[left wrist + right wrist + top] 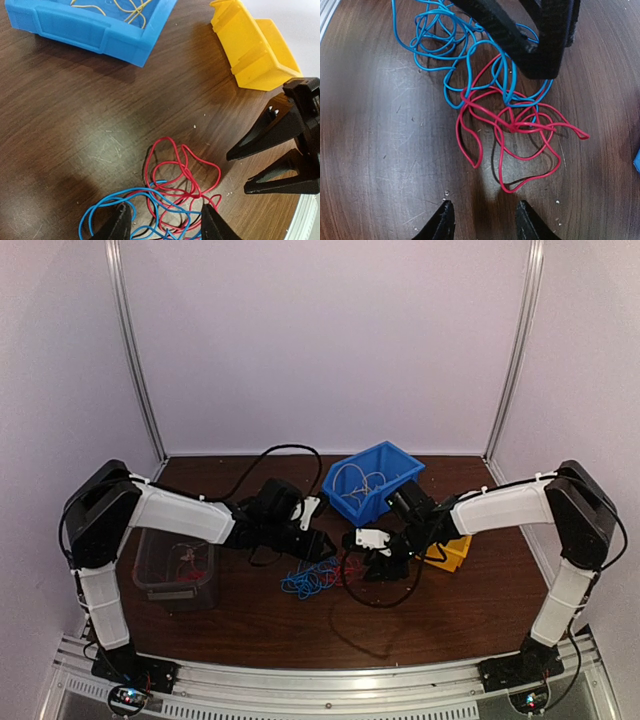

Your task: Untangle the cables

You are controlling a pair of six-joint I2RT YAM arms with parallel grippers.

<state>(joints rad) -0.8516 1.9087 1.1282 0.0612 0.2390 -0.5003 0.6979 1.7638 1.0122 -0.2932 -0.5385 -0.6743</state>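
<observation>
A red cable (520, 135) and a blue cable (450, 45) lie tangled together on the brown table, at the middle in the top view (312, 580). My left gripper (167, 222) is open, its fingers either side of the tangle, just above it. My right gripper (484, 220) is open and empty, close in front of the red loops (182, 170), facing the left gripper. Yellow-white cables (358, 483) lie in the blue bin (385, 468). A few thin red wires lie in the grey bin (150, 570).
A yellow bin (257, 50) lies tipped beside the right arm. The blue bin (100, 32) stands at the back middle. A thick black arm cable (255, 465) loops over the table behind the left arm.
</observation>
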